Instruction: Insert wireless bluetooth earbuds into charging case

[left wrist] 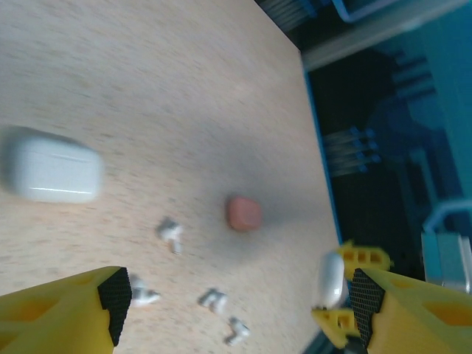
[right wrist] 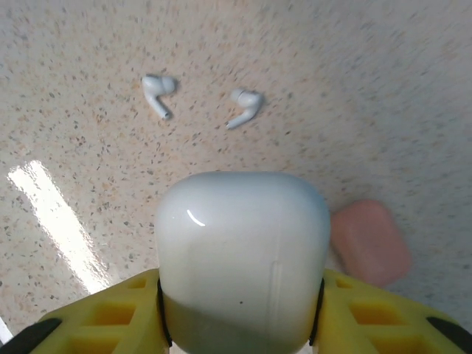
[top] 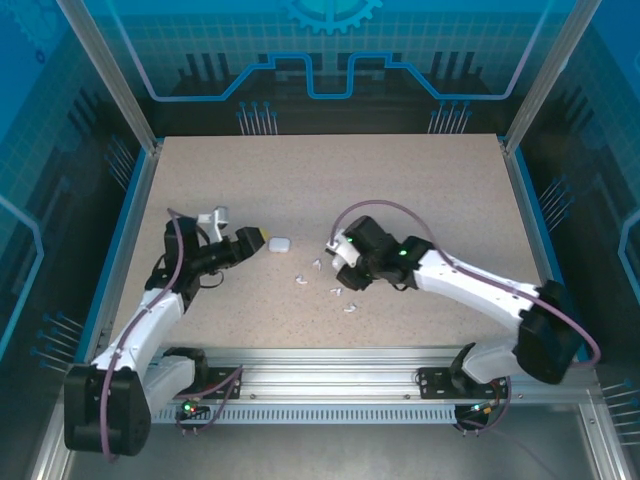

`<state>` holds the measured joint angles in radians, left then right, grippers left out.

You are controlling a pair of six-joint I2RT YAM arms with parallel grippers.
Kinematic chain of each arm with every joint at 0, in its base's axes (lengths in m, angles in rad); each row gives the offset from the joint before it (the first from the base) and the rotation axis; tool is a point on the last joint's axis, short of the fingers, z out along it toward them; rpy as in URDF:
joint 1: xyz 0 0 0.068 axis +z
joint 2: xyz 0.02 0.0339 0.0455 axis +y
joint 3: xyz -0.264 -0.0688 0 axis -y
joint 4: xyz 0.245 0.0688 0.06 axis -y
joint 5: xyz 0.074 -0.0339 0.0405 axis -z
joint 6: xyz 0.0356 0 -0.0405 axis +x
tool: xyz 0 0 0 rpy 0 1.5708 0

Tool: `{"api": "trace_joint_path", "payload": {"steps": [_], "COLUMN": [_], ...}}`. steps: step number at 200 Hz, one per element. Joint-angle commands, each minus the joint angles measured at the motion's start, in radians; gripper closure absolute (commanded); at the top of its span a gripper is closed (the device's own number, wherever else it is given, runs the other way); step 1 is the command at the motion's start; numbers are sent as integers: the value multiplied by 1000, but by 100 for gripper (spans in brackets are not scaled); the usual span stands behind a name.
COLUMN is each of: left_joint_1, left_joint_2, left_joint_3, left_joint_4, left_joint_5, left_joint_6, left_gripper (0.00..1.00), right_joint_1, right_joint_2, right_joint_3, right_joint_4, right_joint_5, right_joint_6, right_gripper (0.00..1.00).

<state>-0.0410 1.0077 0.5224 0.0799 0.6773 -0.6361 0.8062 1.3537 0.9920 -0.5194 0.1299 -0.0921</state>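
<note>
The earbuds (right wrist: 245, 105) are tiny, white and stemmed, scattered on the speckled table (top: 420, 190) between the two arms; the right gripper (right wrist: 240, 304) clamps a glossy, rounded white case (right wrist: 242, 236) near them; a salmon-pink case (right wrist: 369, 243) lies just beside; the left gripper (left wrist: 236, 295) is spread wide and empty, near a second white case (left wrist: 51, 166).

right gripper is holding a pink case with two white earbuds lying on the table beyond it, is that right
Not quite. The right gripper holds a white case, not a pink one, as the right wrist view shows; the pink case lies loose beside it. The two white earbuds do lie on the table beyond it.
</note>
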Motion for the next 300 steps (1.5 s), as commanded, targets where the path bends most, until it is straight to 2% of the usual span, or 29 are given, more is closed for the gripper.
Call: {"api": "trace_joint_path", "payload": {"steps": [1, 48, 106, 168, 198, 254, 300], "left_joint_1": [-75, -232, -364, -452, -475, -516, -530], "left_joint_2": [43, 142, 224, 295, 323, 413, 454], "left_joint_3": [60, 140, 201, 233, 236, 262, 274], "left_joint_4": [77, 136, 172, 237, 271, 343, 372], "left_joint_5": [115, 172, 175, 163, 121, 131, 143], "left_joint_6": [-26, -25, -23, -47, -64, -109, -131], "left_gripper": [19, 19, 18, 20, 25, 34, 46], "right_joint_1": [-28, -34, -30, -18, -17, -10, -9], "right_joint_2": [-111, -194, -173, -164, -159, -146, -138], "right_joint_3": [-49, -43, -11, -1, -1, 6, 13], "right_joint_4": [116, 90, 66, 85, 97, 107, 103], "right_joint_5": [-71, -69, -44, -56, -56, -47, -5], "right_joint_6": [-154, -293, -320, -299, -290, -282, -283], "right_gripper": [57, 57, 57, 57, 57, 57, 57]}}
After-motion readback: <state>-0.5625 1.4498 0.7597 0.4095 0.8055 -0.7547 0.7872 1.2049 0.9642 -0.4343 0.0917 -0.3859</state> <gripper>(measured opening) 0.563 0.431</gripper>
